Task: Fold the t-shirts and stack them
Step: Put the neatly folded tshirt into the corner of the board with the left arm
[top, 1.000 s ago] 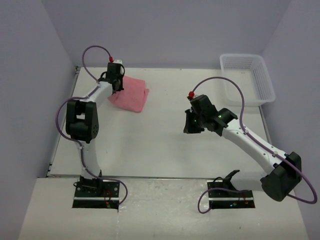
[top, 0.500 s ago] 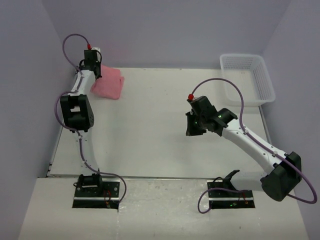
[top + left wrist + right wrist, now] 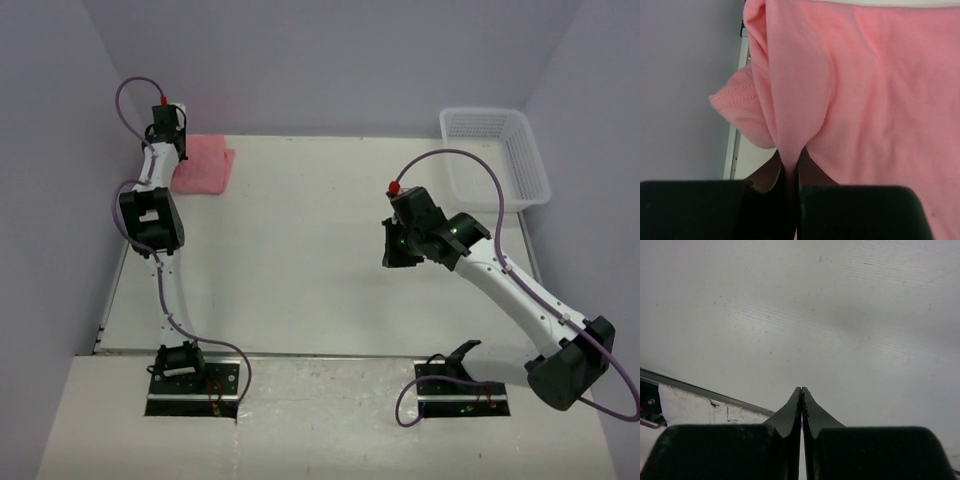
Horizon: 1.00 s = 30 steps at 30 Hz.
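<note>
Dragged into far-left table point(image 3: 300, 285) corner: folded t-shirt point(image 3: 205, 166), pinched by left gripper point(image 3: 790, 172). Right gripper point(image 3: 801, 396) pressed together, empty. Release likely next.

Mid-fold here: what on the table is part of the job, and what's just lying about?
Job: t-shirt, folded, far left corner; left gripper, shut on its edge.
Lying about: basket, far right corner; right gripper, shut, holding nothing.

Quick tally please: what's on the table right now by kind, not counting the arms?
Pink t-shirt: 1
White mesh basket: 1
Total: 2
</note>
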Each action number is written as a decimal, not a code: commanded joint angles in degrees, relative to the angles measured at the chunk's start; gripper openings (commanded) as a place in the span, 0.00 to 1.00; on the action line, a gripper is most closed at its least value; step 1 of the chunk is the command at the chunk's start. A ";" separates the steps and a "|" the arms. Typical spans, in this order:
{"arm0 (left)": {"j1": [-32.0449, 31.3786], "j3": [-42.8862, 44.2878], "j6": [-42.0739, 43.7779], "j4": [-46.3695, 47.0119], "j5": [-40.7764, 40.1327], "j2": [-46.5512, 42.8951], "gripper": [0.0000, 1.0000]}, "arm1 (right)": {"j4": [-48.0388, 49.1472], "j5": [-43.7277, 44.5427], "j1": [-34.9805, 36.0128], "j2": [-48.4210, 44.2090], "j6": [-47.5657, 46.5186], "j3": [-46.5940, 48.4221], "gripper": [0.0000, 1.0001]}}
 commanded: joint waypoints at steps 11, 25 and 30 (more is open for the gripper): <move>-0.18 -4.79 0.45 13.38 -8.79 -5.28 0.51 | -2.91 -0.27 -0.75 -2.14 2.60 0.77 0.00; -5.79 -0.77 4.49 14.45 -15.31 -12.32 0.61 | -2.64 -0.71 -0.84 -6.88 3.83 -1.61 0.00; -8.09 -0.69 -4.34 9.72 -10.83 -13.55 0.15 | -0.98 -0.71 -0.75 -9.17 4.10 -2.49 0.00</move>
